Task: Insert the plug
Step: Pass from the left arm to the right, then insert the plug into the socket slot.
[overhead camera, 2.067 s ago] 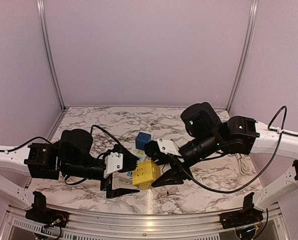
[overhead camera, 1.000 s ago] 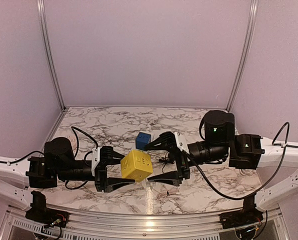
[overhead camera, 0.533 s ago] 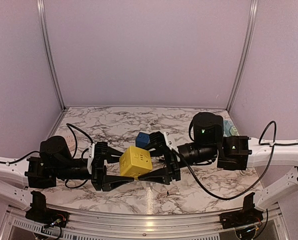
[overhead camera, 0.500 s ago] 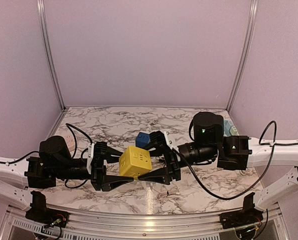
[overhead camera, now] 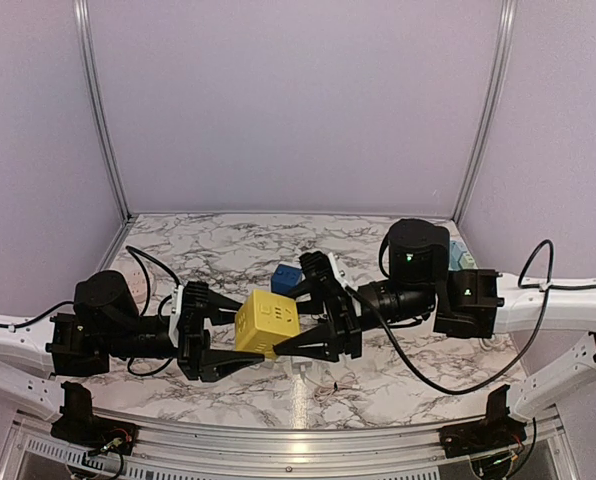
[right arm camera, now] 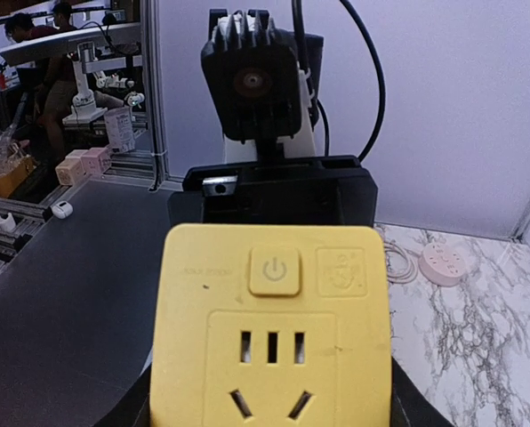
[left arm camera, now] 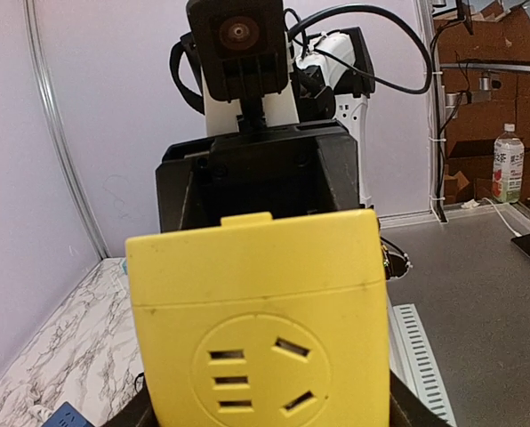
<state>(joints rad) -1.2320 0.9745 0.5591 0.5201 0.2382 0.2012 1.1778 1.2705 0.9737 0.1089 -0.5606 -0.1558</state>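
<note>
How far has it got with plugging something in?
Done: the yellow socket cube is off the table, held by the left gripper. In hand: the right gripper sits around its other side; whether it grips, I cannot tell. To do: the plugging itself; both socket faces in the wrist views are empty, and neither gripper holds a plug.

Three cameras, all seeing one yellow socket cube.
The top camera sits high up at the near side. It looks down and forward over the marble table to the back wall, from far off. The left wrist camera looks toward the right side. The right wrist camera looks toward the left side. These two face each other, and each one sees the other. Both are very close to the cube, which fills the bottom of their views.
</note>
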